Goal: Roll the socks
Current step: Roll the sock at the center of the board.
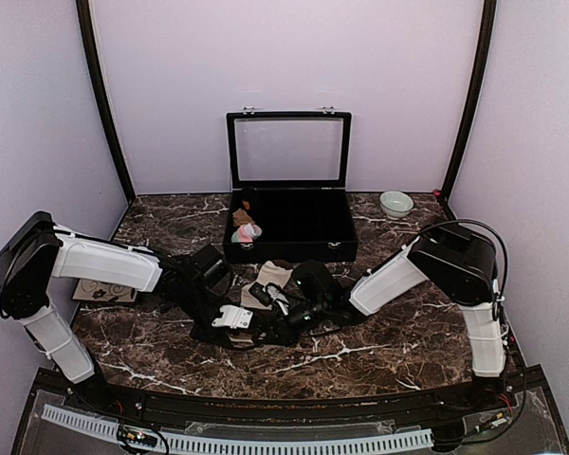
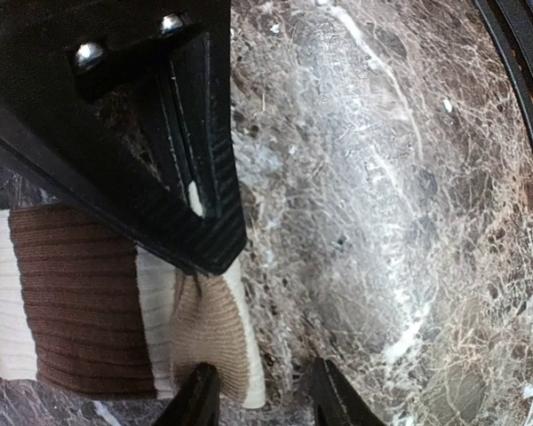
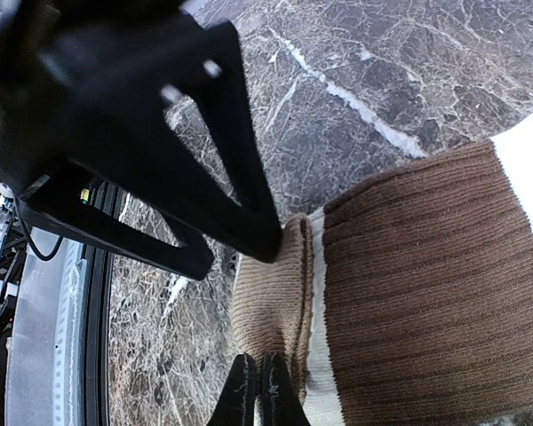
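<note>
My left pincer [image 2: 265, 401] was open, with one tip over the tan toe of the beige sock [image 2: 80, 302] and the other over bare table [image 2: 400, 222]. It held nothing. My right pincer [image 3: 255, 392] was shut, with its tips at that same toe end. I couldn't tell if any fabric was caught between them.

The beige sock lay flat on the near middle of the table, between my two arms. The pink sock [image 1: 250, 230] sat in the left part of the case [image 1: 294, 251], on the far side, well apart from the beige one.

Risks as I judged them:
- **Missed grip:** The left tips straddled the sock's edge, so closing there could have nipped only a sliver of toe, or scraped marble and missed.
- **Slip on the first turn:** If the right pincer had little or no cloth, the toe would have slipped out when rolling began and the roll would never have started.
- **Pincers knocking:** Both pincers crowded one small corner, so any sideways move could have knocked one into the other.
- **Sock dragged, not rolled:** The ribbed fabric looked soft and lay loose, with nothing pinning the far end. It could have slid along the table instead of rolling, or sprung open once let go.
- **Second sock out of reach:** With the pink sock in the case, rolling the two together would have needed a fetch first.
</note>
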`<control>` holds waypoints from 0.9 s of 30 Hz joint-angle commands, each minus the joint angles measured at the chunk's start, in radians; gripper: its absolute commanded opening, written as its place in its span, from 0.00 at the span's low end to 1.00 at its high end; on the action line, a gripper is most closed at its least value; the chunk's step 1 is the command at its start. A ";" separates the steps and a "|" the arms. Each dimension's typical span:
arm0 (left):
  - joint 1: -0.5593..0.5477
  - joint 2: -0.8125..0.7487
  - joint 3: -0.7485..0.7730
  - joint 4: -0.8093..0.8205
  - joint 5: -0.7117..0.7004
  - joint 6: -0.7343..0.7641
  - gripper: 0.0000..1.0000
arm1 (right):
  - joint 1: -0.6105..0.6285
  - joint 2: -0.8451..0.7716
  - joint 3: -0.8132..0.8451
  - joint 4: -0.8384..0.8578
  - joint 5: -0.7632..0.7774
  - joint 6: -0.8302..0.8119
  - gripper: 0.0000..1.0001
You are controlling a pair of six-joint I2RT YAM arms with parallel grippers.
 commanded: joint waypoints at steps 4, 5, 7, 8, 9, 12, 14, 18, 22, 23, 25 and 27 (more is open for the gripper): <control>-0.003 0.007 0.002 0.059 -0.043 -0.015 0.39 | -0.003 0.098 -0.086 -0.294 0.064 0.012 0.00; -0.003 0.004 0.000 0.056 -0.041 -0.015 0.40 | -0.002 0.099 -0.087 -0.290 0.063 0.013 0.00; -0.003 -0.004 -0.001 0.039 -0.025 -0.017 0.39 | -0.003 0.099 -0.093 -0.283 0.059 0.017 0.00; -0.004 -0.010 -0.002 0.032 -0.021 -0.017 0.39 | -0.004 0.100 -0.093 -0.280 0.057 0.017 0.00; -0.004 -0.016 -0.007 0.030 -0.019 -0.017 0.39 | -0.003 0.102 -0.092 -0.278 0.055 0.019 0.00; -0.004 -0.024 -0.008 0.027 -0.024 -0.016 0.39 | -0.003 0.108 -0.087 -0.277 0.046 0.021 0.00; -0.004 -0.026 -0.005 0.024 -0.022 -0.019 0.39 | -0.003 0.109 -0.081 -0.279 0.044 0.021 0.00; -0.016 -0.035 0.005 0.023 -0.016 -0.019 0.39 | -0.003 0.105 -0.081 -0.287 0.043 0.020 0.00; -0.020 -0.008 0.023 0.022 -0.026 -0.021 0.39 | -0.003 0.104 -0.081 -0.294 0.043 0.016 0.00; -0.020 0.001 0.026 0.023 -0.028 -0.020 0.39 | -0.003 0.103 -0.083 -0.295 0.044 0.016 0.00; -0.020 0.023 0.033 0.019 -0.029 -0.017 0.38 | -0.003 0.102 -0.084 -0.294 0.046 0.016 0.00; -0.020 0.046 0.039 0.009 -0.040 -0.016 0.35 | -0.004 0.098 -0.087 -0.293 0.049 0.017 0.00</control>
